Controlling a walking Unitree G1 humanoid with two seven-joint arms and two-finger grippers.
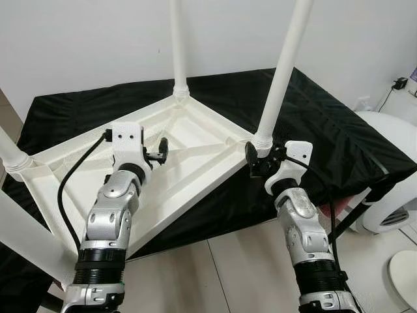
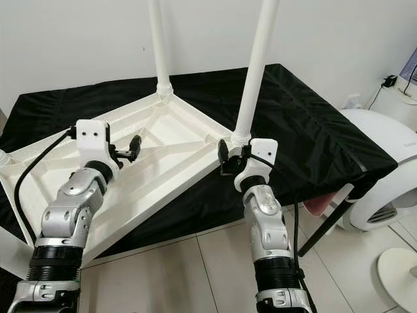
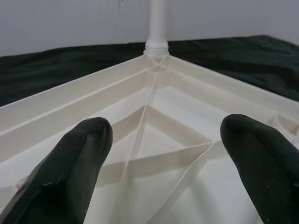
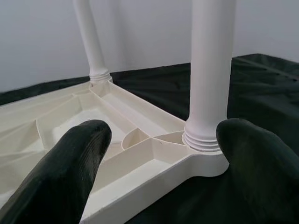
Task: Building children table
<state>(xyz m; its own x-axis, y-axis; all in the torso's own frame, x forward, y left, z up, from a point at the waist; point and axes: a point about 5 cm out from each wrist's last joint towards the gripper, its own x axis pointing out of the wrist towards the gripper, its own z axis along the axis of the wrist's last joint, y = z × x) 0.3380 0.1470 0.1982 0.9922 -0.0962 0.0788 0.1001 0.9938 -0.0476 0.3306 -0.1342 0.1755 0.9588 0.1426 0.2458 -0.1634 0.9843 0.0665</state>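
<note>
From the head views we note the upturned white tabletop (image 1: 195,150) on the black-draped surface (image 1: 326,124), ribs up so legs screw in; left wrist: left gripper (image 3: 166,154) wide open, empty above the ribs; right wrist: right gripper (image 4: 161,158) open, straddling the near leg (image 4: 210,70) ungripped.

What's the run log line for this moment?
upturned white table top on black cloth | right gripper open at near leg | left gripper open over ribs

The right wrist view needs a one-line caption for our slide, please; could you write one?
Open right gripper at the base of a white leg screwed into the upturned tabletop on black cloth.
</note>
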